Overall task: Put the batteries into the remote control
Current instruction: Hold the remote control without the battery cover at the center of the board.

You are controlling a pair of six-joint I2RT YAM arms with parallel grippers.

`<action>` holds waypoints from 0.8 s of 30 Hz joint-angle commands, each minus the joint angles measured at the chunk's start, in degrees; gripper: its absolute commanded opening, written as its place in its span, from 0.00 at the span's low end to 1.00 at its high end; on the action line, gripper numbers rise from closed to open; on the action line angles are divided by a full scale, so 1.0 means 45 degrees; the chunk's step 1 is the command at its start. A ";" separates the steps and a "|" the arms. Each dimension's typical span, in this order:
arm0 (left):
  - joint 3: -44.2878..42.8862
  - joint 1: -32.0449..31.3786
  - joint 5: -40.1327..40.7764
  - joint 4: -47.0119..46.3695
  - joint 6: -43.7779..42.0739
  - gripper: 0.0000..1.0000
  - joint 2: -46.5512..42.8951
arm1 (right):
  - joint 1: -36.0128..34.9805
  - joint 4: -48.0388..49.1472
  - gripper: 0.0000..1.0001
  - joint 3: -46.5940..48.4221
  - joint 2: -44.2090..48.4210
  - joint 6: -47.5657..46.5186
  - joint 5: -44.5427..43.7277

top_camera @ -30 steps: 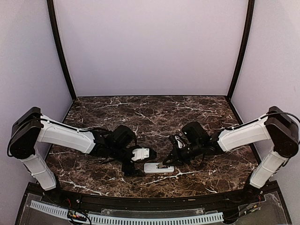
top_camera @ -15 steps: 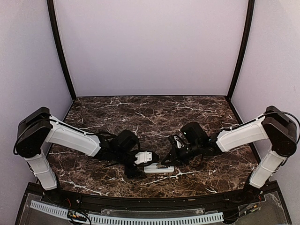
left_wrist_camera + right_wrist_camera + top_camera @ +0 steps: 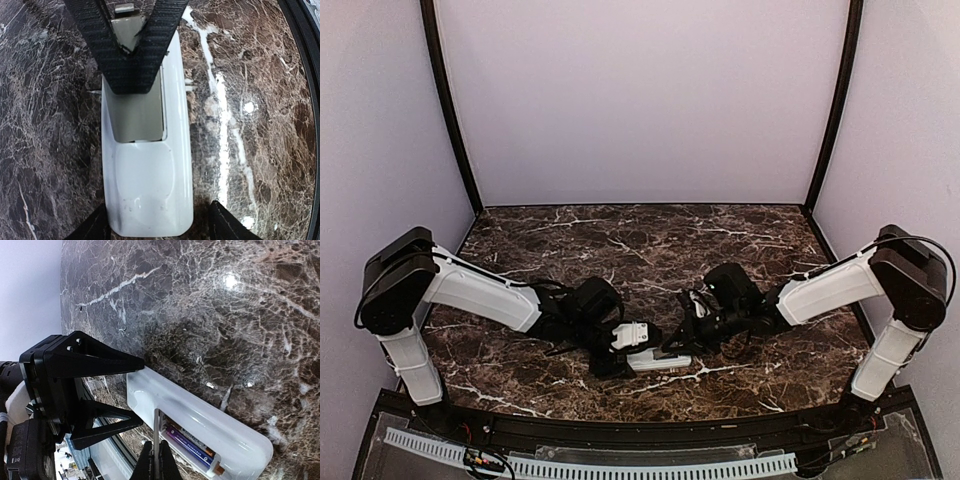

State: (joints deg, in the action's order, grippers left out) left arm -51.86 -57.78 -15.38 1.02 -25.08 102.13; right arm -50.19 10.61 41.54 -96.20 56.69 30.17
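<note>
Right wrist view: the remote control [image 3: 200,417] lies back-up on the marble table [image 3: 225,315], bay open, with a purple battery [image 3: 192,446] lying inside and what looks like a second tucked beside it. Loading looks nearly done, and I judge only the battery cover is left. The right gripper [image 3: 155,460] is pressed shut at the bay's edge; it pinches the battery cover. The left gripper [image 3: 159,222] straddles the remote's end, jaws apart, not clamped. In the left wrist view the grey battery cover hides the cells
</note>
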 commanded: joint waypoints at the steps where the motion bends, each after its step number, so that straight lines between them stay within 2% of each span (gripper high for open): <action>1: -0.0271 -0.0070 -0.0181 0.0778 0.0089 0.65 0.0186 | 0.0023 0.0324 0.00 -0.0271 -0.0311 0.0146 -0.0204; 16: -0.0419 -0.0091 -0.0582 0.0518 0.0553 0.65 0.0327 | 0.0002 -0.0109 0.00 -0.0559 -0.0414 -0.0054 0.0360; 24: -0.0609 -0.0090 -0.0774 0.0539 0.0807 0.63 0.0379 | 0.0007 0.0474 0.00 -0.0431 -0.0935 0.0108 0.0462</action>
State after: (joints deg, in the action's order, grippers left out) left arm -53.54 -57.78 -16.84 1.58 -22.68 103.53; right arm -50.06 13.78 40.29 -97.38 57.32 32.27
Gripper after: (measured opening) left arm 0.626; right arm 0.016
